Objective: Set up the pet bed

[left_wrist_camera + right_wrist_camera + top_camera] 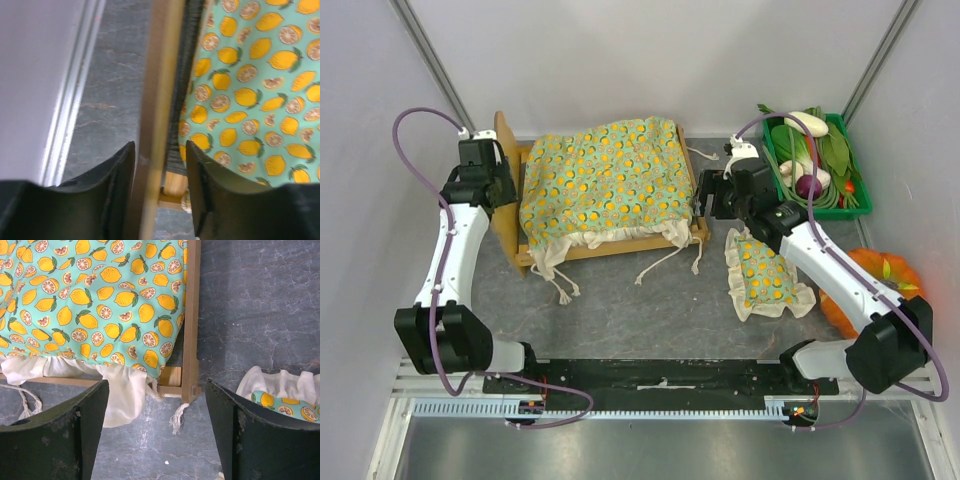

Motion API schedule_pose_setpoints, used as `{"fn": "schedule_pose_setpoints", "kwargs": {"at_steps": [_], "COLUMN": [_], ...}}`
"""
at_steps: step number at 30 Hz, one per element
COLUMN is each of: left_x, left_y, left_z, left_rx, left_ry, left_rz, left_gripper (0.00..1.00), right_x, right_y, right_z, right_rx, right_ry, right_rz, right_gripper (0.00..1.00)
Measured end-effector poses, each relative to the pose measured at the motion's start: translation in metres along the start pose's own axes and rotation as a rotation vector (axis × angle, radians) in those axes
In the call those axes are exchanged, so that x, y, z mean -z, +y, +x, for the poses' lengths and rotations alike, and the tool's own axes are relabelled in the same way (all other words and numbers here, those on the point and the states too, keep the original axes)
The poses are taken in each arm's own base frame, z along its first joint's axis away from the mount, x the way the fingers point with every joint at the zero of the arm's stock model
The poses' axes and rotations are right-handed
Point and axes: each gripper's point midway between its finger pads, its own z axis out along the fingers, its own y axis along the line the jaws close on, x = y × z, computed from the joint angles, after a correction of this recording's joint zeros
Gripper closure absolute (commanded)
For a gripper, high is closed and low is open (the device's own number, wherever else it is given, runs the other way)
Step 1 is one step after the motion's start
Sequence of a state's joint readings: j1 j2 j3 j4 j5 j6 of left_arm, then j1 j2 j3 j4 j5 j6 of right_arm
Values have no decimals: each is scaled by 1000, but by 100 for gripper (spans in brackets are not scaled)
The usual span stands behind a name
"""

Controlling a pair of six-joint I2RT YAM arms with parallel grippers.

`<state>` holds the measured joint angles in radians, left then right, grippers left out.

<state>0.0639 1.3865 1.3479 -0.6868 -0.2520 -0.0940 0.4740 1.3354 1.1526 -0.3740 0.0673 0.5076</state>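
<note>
The pet bed (620, 243) stands at the back middle of the table, its tall headboard (160, 75) on the left. A green lemon-print blanket (605, 175) covers it, white ruffle and cords hanging over the front rail. My left gripper (500, 185) straddles the headboard's edge; in the left wrist view the left gripper (160, 145) has one finger against the wood and a gap at the other. My right gripper (705, 195) hovers open over the foot end. In the right wrist view the right gripper (156, 385) has the footboard (191, 315) corner below it. The matching pillow (765, 275) lies on the table, right of the bed.
A green tray (842, 122) of toy vegetables stands at the back right. An orange pumpkin (880, 280) sits by the right arm. White walls close in the left, back and right sides. Loose cords trail on the grey tabletop in front of the bed.
</note>
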Motion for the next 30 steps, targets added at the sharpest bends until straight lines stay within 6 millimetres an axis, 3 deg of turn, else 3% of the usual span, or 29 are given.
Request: {"fn": "schedule_pose_setpoints", "kwargs": {"at_steps": [4, 5, 7, 18, 24, 26, 30], "left_x": [3, 6, 11, 46, 63, 67, 73], "left_y": [-12, -13, -17, -34, -54, -59, -64], "left_z": [7, 8, 12, 32, 47, 51, 55], "left_rx": [-29, -34, -39, -77, -126, -130, -124], "left_ry": [-8, -18, -28, -86, -64, -52, -42], "left_rz": [87, 110, 153, 317, 433, 459, 486], "left_gripper": [80, 92, 98, 98, 98, 98, 98], "right_x": [4, 5, 6, 16, 16, 12, -14], "right_y": [-2, -3, -4, -2, 8, 22, 72], "right_z": [5, 6, 8, 3, 3, 4, 17], "right_rx": [4, 5, 7, 6, 5, 13, 38], "right_ry": [-1, 0, 2, -23, -23, -18, 16], "right_rz": [-1, -1, 0, -12, -54, -93, -203], "right_gripper": [15, 15, 15, 15, 19, 20, 23]}}
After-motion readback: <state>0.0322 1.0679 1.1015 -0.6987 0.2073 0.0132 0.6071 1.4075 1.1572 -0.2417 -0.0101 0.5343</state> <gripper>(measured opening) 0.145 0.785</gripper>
